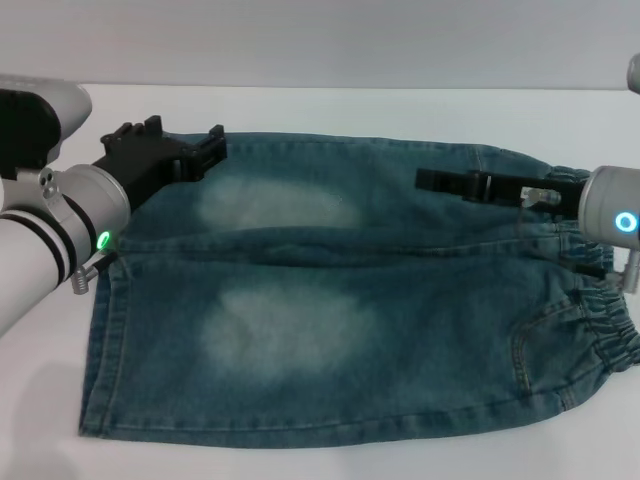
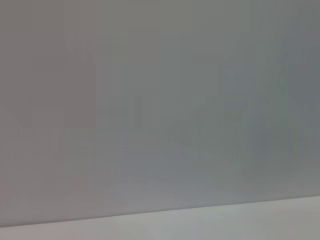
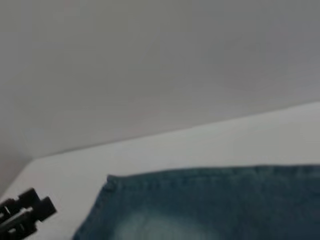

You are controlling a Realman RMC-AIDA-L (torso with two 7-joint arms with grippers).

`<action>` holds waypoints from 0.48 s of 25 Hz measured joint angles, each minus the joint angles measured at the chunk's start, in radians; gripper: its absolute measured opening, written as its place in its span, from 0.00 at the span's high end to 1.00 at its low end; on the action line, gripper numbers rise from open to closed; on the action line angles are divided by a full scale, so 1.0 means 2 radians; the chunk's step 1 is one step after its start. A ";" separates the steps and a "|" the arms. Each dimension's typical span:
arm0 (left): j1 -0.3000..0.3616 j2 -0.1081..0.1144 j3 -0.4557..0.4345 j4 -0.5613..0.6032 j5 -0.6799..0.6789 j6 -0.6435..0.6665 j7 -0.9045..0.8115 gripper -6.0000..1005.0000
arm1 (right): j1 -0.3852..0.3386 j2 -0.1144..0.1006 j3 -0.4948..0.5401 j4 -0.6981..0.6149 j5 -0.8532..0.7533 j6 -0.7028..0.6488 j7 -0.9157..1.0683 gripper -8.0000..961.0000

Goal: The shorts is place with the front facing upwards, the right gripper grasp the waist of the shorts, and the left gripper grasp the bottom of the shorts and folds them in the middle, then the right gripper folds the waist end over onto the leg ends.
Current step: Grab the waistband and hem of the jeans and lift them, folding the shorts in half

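Blue denim shorts (image 1: 330, 310) lie flat on the white table, front up. The crinkled elastic waist (image 1: 612, 340) is at the right, and the straight leg hems (image 1: 97, 340) are at the left. My left gripper (image 1: 208, 150) hovers over the far leg's hem corner at the upper left. My right gripper (image 1: 425, 180) reaches in from the right, above the far half of the shorts near the waist. The right wrist view shows the far hem corner (image 3: 108, 181) and the left gripper (image 3: 44, 207) beside it. No cloth is lifted.
The white table (image 1: 330, 110) runs to a grey wall behind the shorts. Bare table shows around the shorts on the far, left and near sides. The left wrist view shows only the wall and a strip of table (image 2: 200, 225).
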 joint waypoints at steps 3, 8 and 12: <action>0.011 0.002 -0.006 0.047 0.000 -0.058 0.006 0.24 | -0.009 0.019 0.061 -0.054 -0.127 -0.075 0.079 0.34; 0.014 0.000 -0.027 0.100 0.000 -0.161 0.022 0.24 | -0.035 0.051 0.134 -0.143 -0.218 -0.185 0.111 0.34; 0.013 -0.001 -0.038 0.134 0.000 -0.230 0.028 0.25 | -0.057 0.055 0.165 -0.192 -0.226 -0.247 0.122 0.34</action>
